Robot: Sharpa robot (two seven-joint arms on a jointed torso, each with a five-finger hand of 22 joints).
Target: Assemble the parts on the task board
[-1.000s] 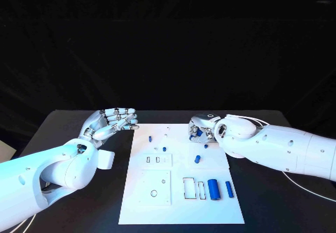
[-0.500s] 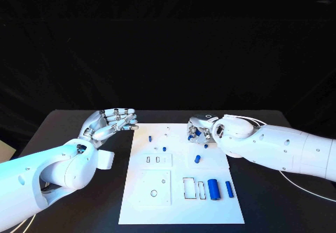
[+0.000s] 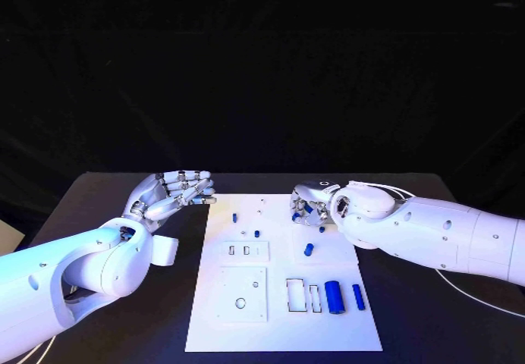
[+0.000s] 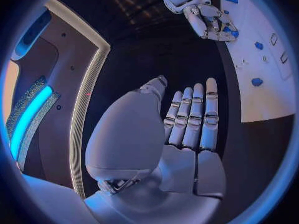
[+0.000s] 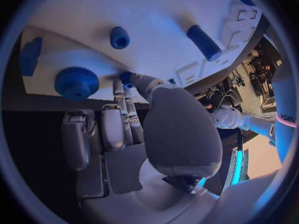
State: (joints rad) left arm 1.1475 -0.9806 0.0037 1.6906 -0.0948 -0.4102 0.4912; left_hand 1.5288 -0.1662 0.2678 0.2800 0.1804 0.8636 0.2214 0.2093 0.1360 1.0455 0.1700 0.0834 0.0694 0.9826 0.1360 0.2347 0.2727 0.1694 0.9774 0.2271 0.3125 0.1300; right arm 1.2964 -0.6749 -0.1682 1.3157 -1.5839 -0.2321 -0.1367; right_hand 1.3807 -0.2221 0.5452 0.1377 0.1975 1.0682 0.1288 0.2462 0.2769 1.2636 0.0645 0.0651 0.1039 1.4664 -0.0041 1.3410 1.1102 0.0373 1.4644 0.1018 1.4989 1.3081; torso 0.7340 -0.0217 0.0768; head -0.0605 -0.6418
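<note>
The white task board point(image 3: 282, 322) lies in the middle of the black table. My right hand point(image 3: 312, 203) hovers low over its far right part, thumb and a finger pinching a small blue part point(image 5: 126, 78) against the board. Beside those fingers stand a blue toothed knob point(image 5: 76, 83) and a short blue peg point(image 5: 119, 37). Other blue parts stay on the board: a peg point(image 3: 235, 216), a small one point(image 3: 257, 233), a short cylinder point(image 3: 309, 248), a thick cylinder point(image 3: 334, 296) and a slim one point(image 3: 359, 296). My left hand point(image 3: 170, 193) is raised beside the board's far left corner, fingers straight and together point(image 4: 193, 119), holding nothing.
Rectangular slots point(image 3: 297, 294) and a round hole point(image 3: 240, 302) mark the board's near half. A white block point(image 3: 164, 249) on my left forearm sits close to the board's left edge. Bare black table point(image 3: 426, 318) lies on both sides of the board.
My right hand has crept slightly to the left over the far part of the board, still pinching the blue part. The left hand has not moved.
</note>
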